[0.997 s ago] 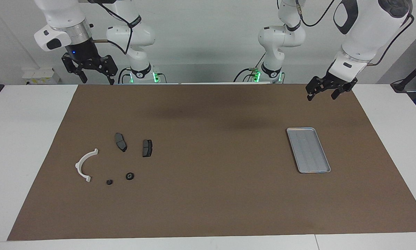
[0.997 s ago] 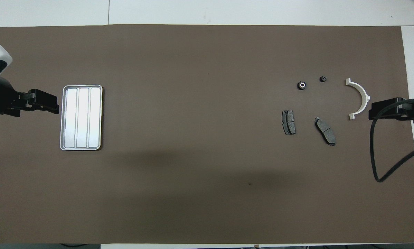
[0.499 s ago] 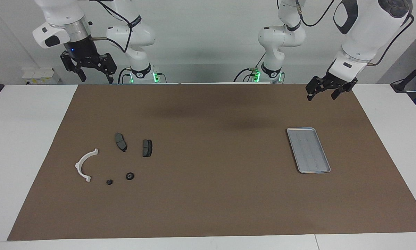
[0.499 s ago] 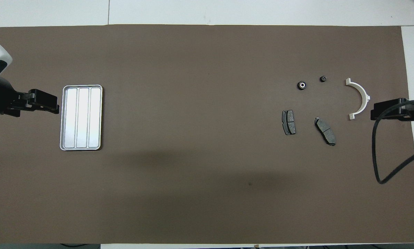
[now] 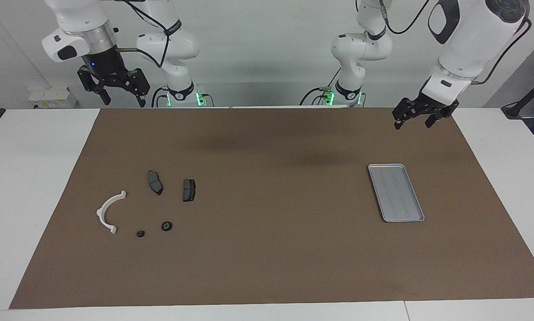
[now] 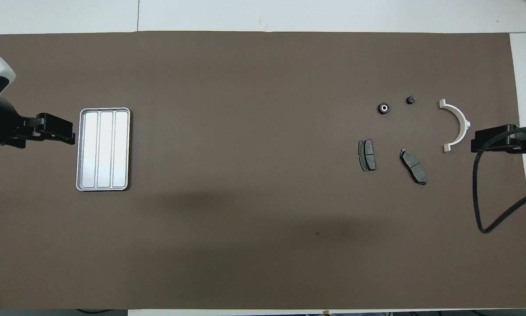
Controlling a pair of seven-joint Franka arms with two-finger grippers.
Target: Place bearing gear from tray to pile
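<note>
Both grippers hang raised with fingers apart, holding nothing: the left gripper [image 5: 412, 119] near the shallow ridged silver-grey metal tray [image 5: 396, 192], the right gripper [image 5: 121, 95] waiting. The small black ring-shaped bearing gear [image 5: 166, 226] lies well apart from that tray, beside the white semicircular plastic bracket [image 5: 107, 213]

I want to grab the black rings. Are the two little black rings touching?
Apart. The overhead view shows brown mat between the bigger black ring and the smaller black ring.
</note>
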